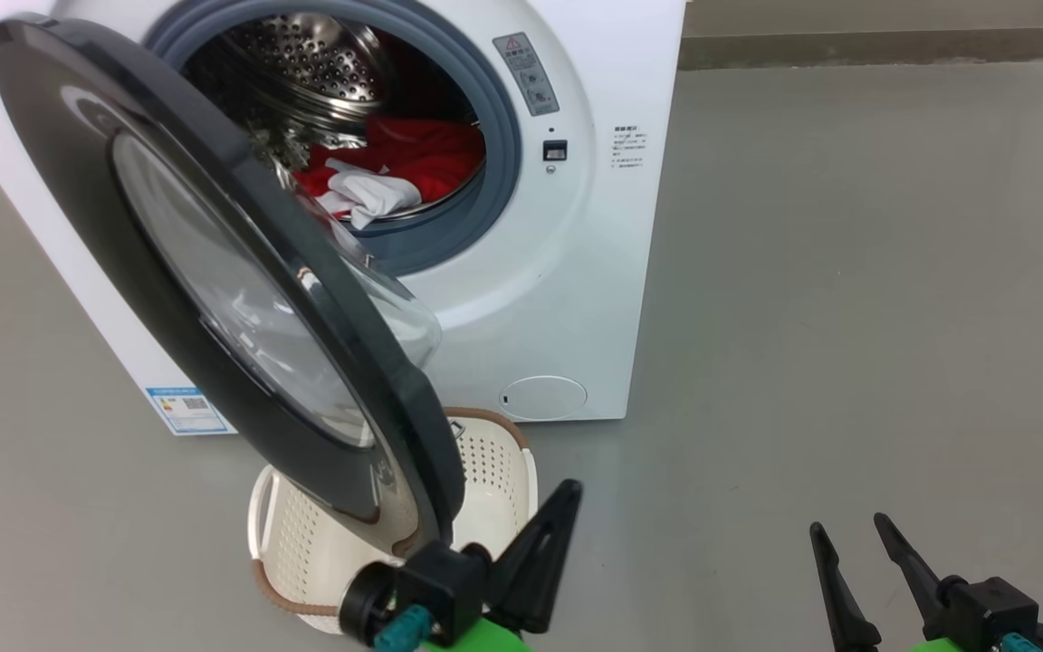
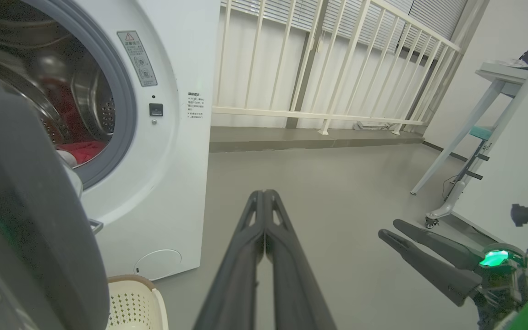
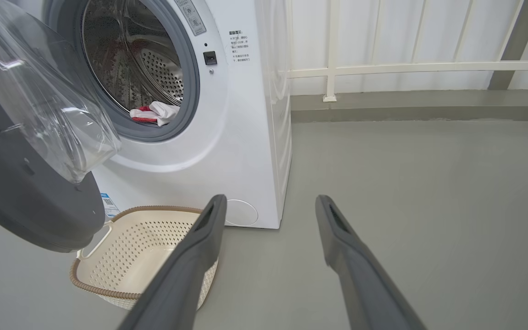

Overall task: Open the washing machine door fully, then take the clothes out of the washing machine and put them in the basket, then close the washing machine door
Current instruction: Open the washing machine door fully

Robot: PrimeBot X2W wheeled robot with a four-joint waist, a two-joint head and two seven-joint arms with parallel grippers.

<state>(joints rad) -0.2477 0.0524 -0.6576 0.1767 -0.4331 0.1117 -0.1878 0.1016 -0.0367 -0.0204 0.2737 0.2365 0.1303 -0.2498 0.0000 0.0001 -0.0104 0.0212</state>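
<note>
Looking down on the washing machine (image 1: 576, 272): boxy, smooth white, with a grey-blue rubber gasket (image 1: 505, 181) ringing its round mouth and a shiny perforated steel drum (image 1: 322, 63) behind it. Finding the clothes (image 1: 413, 154) low in that drum near the mouth, as crumpled bright red fabric with a small white piece bunched in front. Seeing the washing machine door (image 1: 60, 136) swung out at the head view's left, well clear of the mouth: a large disc with a broad glossy black rim and a bulging clear glass bowl (image 1: 399, 317) facing the drum. Noting a round white flap (image 1: 542, 397) and a blue label (image 1: 186, 412) low on the front.

Spotting the basket (image 1: 494, 471) on the matte grey floor (image 1: 847, 272) just in front of the machine, partly under the door's lower edge: cream plastic, rounded rectangle, diamond perforations, brown woven-look rim, white loop handle.

Finding the left gripper (image 1: 567, 493) with its long dark tapering fingers pressed flat together on nothing, rising just beside the door's lower rim above the basket. Cannot tell whether touching that rim.

Finding the right gripper (image 1: 847, 525) spread into a wide V with nothing between its fingers, over bare floor well to the right of the basket.
</note>
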